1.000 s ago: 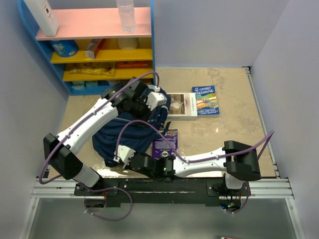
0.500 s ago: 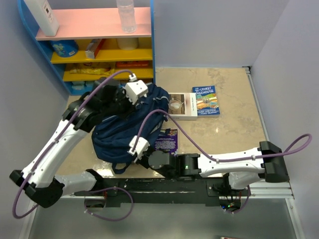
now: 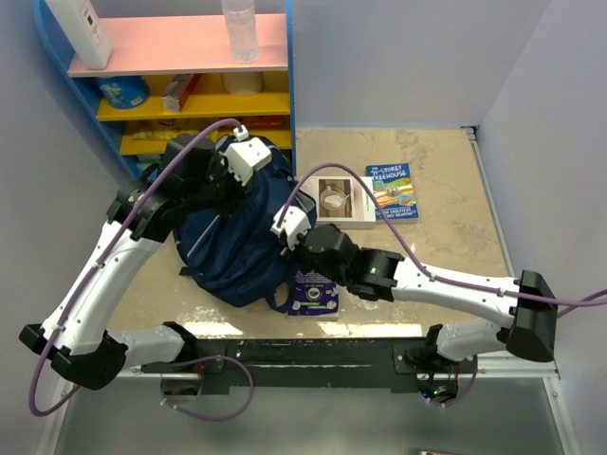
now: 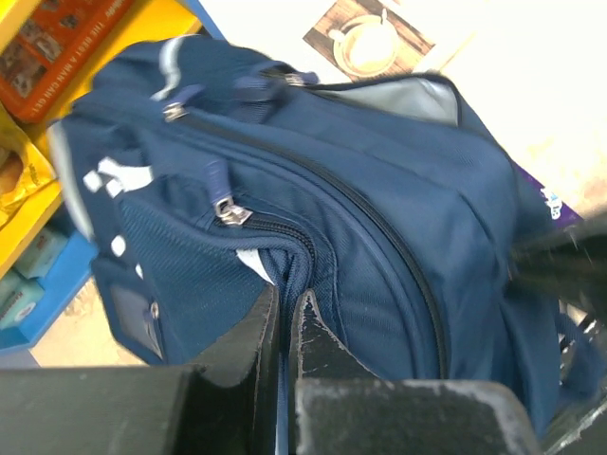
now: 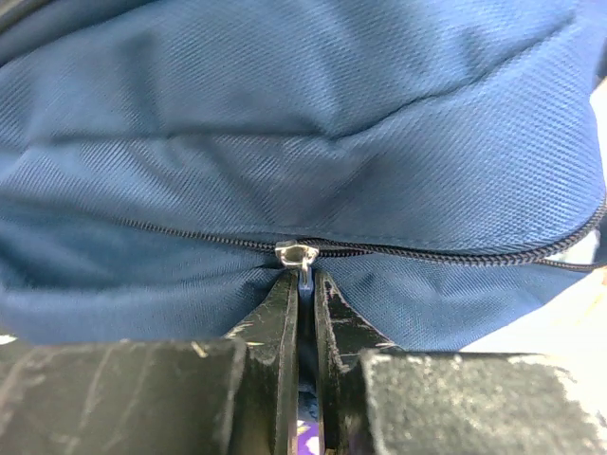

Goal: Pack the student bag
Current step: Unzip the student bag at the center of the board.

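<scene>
A: Where's the student bag (image 3: 242,251)?
B: On worktop (image 3: 446,246), L side, by shelf unit (image 3: 190,106).
A: Grippers?
B: Left gripper (image 4: 286,300) pinched narrow on bag fabric nr a zip. Right gripper (image 5: 303,282) clamped on zip pull (image 5: 296,254).

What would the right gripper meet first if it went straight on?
The student bag: the right gripper is shut on its zipper pull, and navy fabric fills the view directly ahead, apparently right at the fingers.
</scene>
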{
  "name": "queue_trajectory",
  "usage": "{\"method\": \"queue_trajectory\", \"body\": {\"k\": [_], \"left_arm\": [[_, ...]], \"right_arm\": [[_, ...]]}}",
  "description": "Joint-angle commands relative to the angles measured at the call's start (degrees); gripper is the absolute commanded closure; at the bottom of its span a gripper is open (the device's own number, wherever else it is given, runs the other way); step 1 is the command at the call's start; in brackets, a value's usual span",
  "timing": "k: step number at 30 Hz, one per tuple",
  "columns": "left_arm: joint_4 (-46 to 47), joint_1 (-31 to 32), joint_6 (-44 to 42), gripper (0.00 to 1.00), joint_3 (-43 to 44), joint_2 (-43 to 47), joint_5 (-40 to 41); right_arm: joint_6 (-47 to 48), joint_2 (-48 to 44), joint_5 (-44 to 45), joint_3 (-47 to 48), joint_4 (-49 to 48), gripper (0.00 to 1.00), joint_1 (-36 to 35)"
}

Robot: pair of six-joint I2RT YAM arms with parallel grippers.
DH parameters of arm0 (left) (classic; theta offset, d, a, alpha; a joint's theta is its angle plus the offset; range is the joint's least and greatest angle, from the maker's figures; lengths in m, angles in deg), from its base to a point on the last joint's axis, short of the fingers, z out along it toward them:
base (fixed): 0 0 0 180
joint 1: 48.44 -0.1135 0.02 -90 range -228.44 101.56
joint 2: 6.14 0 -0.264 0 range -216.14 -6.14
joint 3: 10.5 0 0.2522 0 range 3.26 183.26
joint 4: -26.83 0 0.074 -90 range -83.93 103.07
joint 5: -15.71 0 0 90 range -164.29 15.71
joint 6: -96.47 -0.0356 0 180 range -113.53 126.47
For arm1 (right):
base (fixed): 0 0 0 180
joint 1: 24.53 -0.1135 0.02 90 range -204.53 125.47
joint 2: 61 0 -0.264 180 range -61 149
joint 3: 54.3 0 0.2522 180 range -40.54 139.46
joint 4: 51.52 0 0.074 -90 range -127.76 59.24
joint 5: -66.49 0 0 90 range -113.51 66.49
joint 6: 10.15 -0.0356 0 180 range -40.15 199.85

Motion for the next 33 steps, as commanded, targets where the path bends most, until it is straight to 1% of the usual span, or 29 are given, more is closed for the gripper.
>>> {"method": "queue_trajectory", "body": {"k": [1, 4, 6, 8, 9, 10, 12, 13, 14, 15, 16, 21, 22, 25, 27, 30, 31, 32, 33], "left_arm": [[0.27, 0.12, -3.12, 1.00, 6.21, 0.02, -4.71], [-4.12, 0.12, -4.61, 1.00, 4.98, -2.70, -7.18], [-4.31, 0.20, -5.23, 1.00, 2.62, -4.72, -8.24], [-0.11, 0.20, -5.49, 1.00, -0.54, -4.73, -7.98], [1.82, 0.20, -5.58, 1.00, -3.95, -4.73, -8.07], [6.80, 0.12, -5.67, 1.00, -5.64, -4.99, -8.50], [11.83, 0.12, -5.85, 1.00, -9.94, -6.04, -9.82], [16.82, 0.12, -5.50, 1.00, -10.92, -8.05, -10.70], [18.87, 0.12, -5.15, 1.00, -11.54, -9.54, -11.14], [20.54, 0.12, -4.88, 1.00, -11.28, -11.30, -11.67], [23.52, 0.12, -4.18, 1.00, -10.93, -14.88, -11.93], [31.71, -0.23, -0.67, 1.00, -7.77, -22.64, -11.76], [32.94, -0.32, 0.82, 1.00, -6.98, -24.66, -11.41], [34.18, -0.76, 3.72, 1.00, -3.99, -27.74, -10.01], [34.79, -1.03, 5.05, 1.00, -3.29, -28.45, -9.57], [35.94, -1.99, 7.25, 1.00, -3.46, -28.46, -10.35], [35.24, -2.52, 7.60, 1.00, -3.37, -28.28, -11.83], [34.28, -2.78, 7.60, 0.94, -2.59, -28.11, -12.63], [32.97, -2.96, 7.34, 0.84, -2.06, -28.02, -14.55]], "right_arm": [[6.33, 0.78, 0.43, 4.07, -0.03, 1.00, 7.90], [8.62, 3.41, -0.54, 6.36, -0.20, 1.00, 11.33], [9.15, 5.17, -2.21, 7.33, -0.81, 1.00, 13.88], [9.59, 6.14, -1.95, 6.98, -1.34, 1.00, 15.72], [9.68, 6.14, -1.69, 6.72, -1.43, 1.00, 16.25], [9.68, 6.06, -1.51, 6.28, -1.69, 1.00, 16.61], [9.86, 5.01, -0.63, 4.79, -2.05, 1.00, 17.14], [9.86, 4.57, -0.80, 4.35, -2.22, 1.00, 17.14], [9.77, 3.95, -1.15, 3.47, -2.14, 1.00, 17.14], [9.51, 3.08, -1.42, 3.20, -1.96, 1.00, 17.23], [9.42, 2.72, -1.68, 2.85, -1.70, 1.00, 17.14], [8.02, 1.49, -3.35, 0.92, -0.12, 1.00, 17.14], [7.66, 1.31, -5.62, 0.65, 0.50, 1.00, 17.14], [3.11, 0.52, -8.62, -2.42, 1.12, 1.00, 16.61], [1.17, -0.01, -9.59, -5.75, -0.19, 1.00, 14.77], [-2.97, 0.60, -8.46, -9.28, -1.43, 1.00, 11.00], [-5.06, 1.04, -8.02, -9.72, -1.43, 1.00, 10.12], [-6.30, 1.74, -7.23, -10.50, -1.43, 1.00, 9.50], [-7.19, 1.84, -7.31, -10.95, -1.69, 1.00, 9.41]]}}
